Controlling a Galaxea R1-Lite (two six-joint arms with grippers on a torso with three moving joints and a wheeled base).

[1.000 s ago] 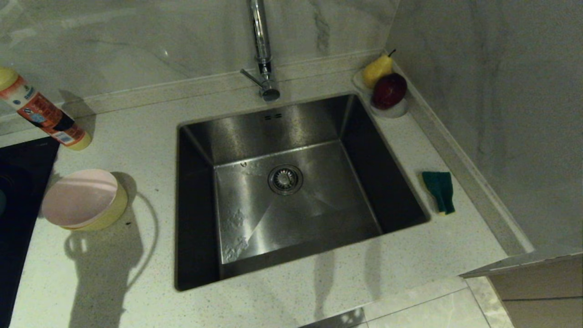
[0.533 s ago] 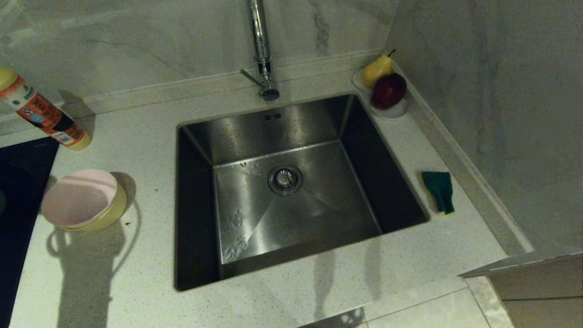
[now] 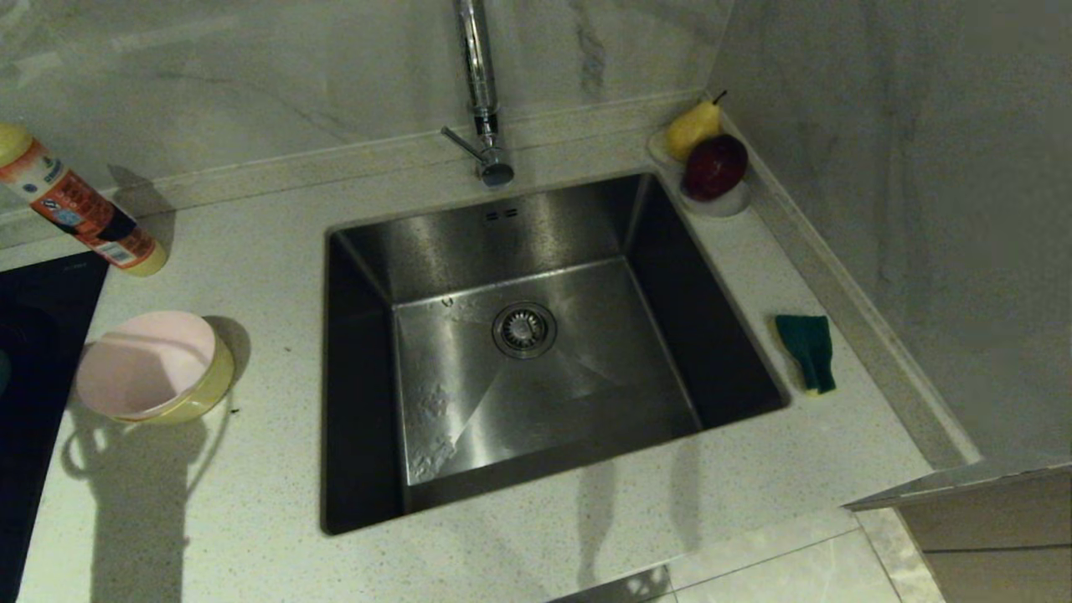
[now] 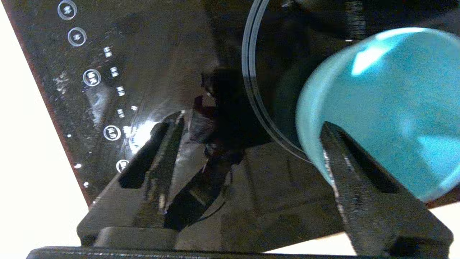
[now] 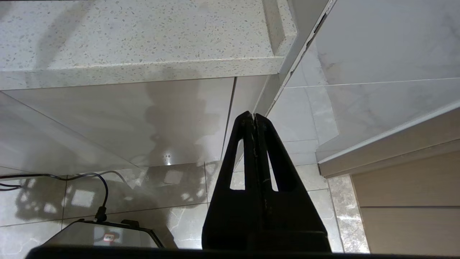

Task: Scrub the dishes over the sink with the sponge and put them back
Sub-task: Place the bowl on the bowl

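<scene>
Over on the far left, above the black glass cooktop [image 4: 151,72], the left gripper [image 4: 251,133] has its jaws spread wide with nothing between them. The light blue bowl [image 4: 381,108] sits on the cooktop right by one finger [image 4: 359,187], which overlaps its rim in the wrist view; can't tell if they actually touch. The other finger is well clear of the bowl, over bare glass near the touch controls [image 4: 91,77].

Next along the speckled counter [image 3: 251,502], the pink bowl [image 3: 146,360] is nested inside the yellow bowl [image 3: 205,389], both tipped a bit, with an orange-labelled bottle [image 3: 79,213] behind them. Neither gripper is near those.

Middle is the steel sink [image 3: 536,368] with its drain strainer [image 3: 525,329], faucet [image 3: 481,92] behind it.

To the right of the sink the green sponge [image 3: 808,352] lies on the counter, and a pear [image 3: 693,127] and a red apple [image 3: 716,166] sit on a white dish [image 3: 729,203] in the back corner.

The right gripper [image 5: 254,117] hangs parked just past the counter edge, higher than the counter top, jaws pressed together, empty, pointing at the floor tiles [image 5: 305,118].
</scene>
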